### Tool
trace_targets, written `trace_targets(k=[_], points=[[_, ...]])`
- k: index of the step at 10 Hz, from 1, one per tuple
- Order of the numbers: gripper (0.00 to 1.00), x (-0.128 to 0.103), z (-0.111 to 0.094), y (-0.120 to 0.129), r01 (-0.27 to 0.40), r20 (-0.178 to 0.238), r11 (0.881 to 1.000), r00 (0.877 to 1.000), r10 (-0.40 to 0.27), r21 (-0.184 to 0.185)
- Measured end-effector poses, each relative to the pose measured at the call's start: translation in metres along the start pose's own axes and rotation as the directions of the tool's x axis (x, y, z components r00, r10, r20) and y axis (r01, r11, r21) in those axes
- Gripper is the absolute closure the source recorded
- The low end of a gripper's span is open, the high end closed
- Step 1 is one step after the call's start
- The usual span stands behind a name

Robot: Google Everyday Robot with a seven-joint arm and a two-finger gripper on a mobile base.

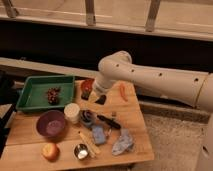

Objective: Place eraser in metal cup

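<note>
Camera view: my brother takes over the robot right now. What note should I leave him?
The gripper is raised over the back of the table, right beside the orange bowl.
The eraser looks like the dark block at the gripper's tip; whether it is held can't be told.
The metal cup stands near the table's front edge, between the round fruit and the blue sponge.
Done: the gripper is at the eraser.
Left: carry the eraser to the metal cup and drop it in.
</note>
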Motion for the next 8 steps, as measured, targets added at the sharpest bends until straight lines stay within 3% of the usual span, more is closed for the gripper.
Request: trace_targets(k=[2, 8], points=[[1.0, -0.02, 0.002, 0.029, 0.103, 0.016, 0.993, 0.995, -0.103, -0.054], [1.0, -0.02, 0.003, 0.031, 0.114, 0.017, 0.992, 0.993, -0.113, -0.061]])
